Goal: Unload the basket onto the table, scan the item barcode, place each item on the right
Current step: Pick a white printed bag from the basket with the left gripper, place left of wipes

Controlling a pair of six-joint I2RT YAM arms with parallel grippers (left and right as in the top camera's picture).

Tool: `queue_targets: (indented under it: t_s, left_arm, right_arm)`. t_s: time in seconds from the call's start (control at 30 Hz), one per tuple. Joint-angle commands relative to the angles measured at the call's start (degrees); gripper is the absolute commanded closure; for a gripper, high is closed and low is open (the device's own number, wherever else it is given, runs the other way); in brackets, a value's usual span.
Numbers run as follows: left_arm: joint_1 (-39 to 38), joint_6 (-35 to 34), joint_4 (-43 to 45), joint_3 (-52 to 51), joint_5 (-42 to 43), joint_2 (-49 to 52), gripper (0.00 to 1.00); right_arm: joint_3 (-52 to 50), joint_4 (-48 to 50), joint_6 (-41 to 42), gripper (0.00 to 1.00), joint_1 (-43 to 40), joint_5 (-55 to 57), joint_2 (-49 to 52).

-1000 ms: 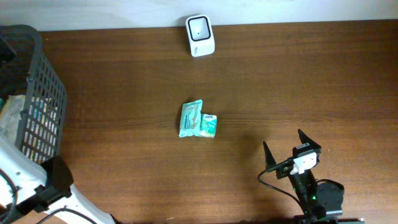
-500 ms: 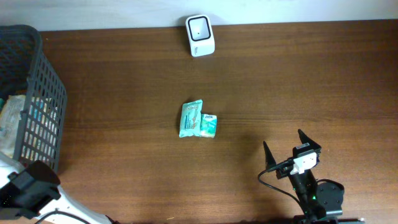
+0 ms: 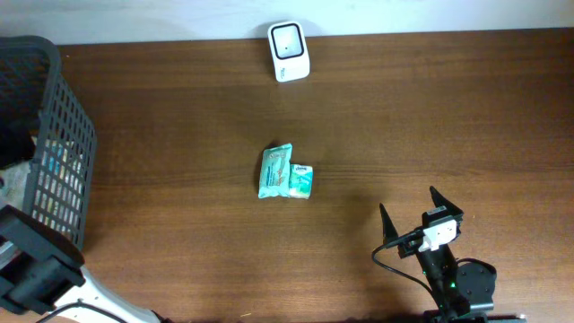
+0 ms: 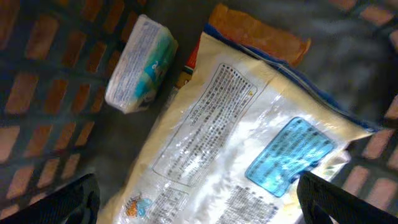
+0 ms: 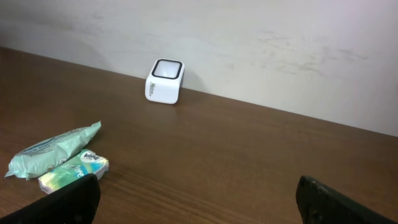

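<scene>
Right claw (image 3: pixel 408 205) is seen released in the overhead view, fingers spread, nothing held, low at the near right of the desk (image 3: pixel 448 108). Well apart from it, a green pouch (image 3: pixel 275 170) and a small pack (image 3: pixel 301 181) lie touching at mid-desk. The scanner (image 3: pixel 289 51) stands at the far edge, window up. The basket (image 3: pixel 63 144) sits at the left edge; only the left arm's body is made out beside it, its claw is not resolved here.

Left wrist view: left claw (image 4: pixel 199 202) is spread wide and empty, pointed down into the basket. Directly under it lies a clear bag (image 4: pixel 249 162) with printed text and a blue label; a white tissue pack (image 4: pixel 140 65) lies just beside it, an orange packet (image 4: pixel 261 31) is partly tucked under it. No barcode is readable at this blur.

Right wrist view: both fingertips are spread, nothing between them. The scanner and both desk packs are visible ahead, none touched.

Step is judged as pick-up from the basket, scan not yet begun. Next move calls for a descent onto one basket item, closure across a narrow edge, then a lift clear of the wall and the code face presented to the scanner window.
</scene>
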Motion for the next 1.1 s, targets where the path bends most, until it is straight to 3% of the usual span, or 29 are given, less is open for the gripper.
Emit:
queue_targets:
  t_s: [0.0,0.37,0.43,0.53,0.63,0.67,0.7,0.77,0.83,1.0,1.07]
  left_arm:
    - [0.28,9.84,1.64,-2.14,-1.11,0.02,0.01]
    - [0.44,12.92,2.51,-2.23,-4.94,6.8,0.0]
    - [0.44,12.85,1.81,-2.25,-4.52,8.26,0.09]
    - [0.44,12.85,1.66,-2.34,-4.0,9.29,0.29]
    - [0.42,12.87,1.51,-2.34,-0.83,10.75,0.32]
    - [0.42,12.9,1.18,-2.34,-0.85,11.47,0.39]
    - [0.42,12.9,0.92,-2.34,-0.85,12.04,0.57]
    - [0.44,12.9,0.98,-2.34,-0.87,12.17,0.67]
    - [0.44,12.87,0.96,-2.34,-0.87,12.17,1.0]
    - [0.39,12.46,-1.29,-0.46,-1.05,10.45,1.0]
    - [0.37,5.75,-1.86,3.15,-1.03,6.6,1.0]
  right_arm:
    - [-0.42,-0.11,0.59,0.01,-0.37,-0.31,-0.37]
    - [-0.42,-0.11,0.59,0.02,-0.37,-0.31,-0.37]
    - [-0.42,-0.11,0.59,0.01,-0.37,-0.31,-0.37]
    - [-0.42,-0.11,0.59,0.02,-0.37,-0.31,-0.37]
    - [-0.42,-0.11,0.59,0.01,-0.37,-0.31,-0.37]
    - [-0.42,-0.11,0.59,0.01,-0.37,-0.31,-0.37]
    - [-0.42,-0.11,0.59,0.01,-0.37,-0.31,-0.37]
    - [-0.42,-0.11,0.59,0.01,-0.37,-0.31,-0.37]
    - [-0.42,-0.11,0.59,0.01,-0.37,-0.31,-0.37]
    - [-0.42,-0.11,0.59,0.02,-0.37,-0.31,-0.37]
    - [-0.42,-0.11,0.59,0.01,-0.37,-0.28,-0.37]
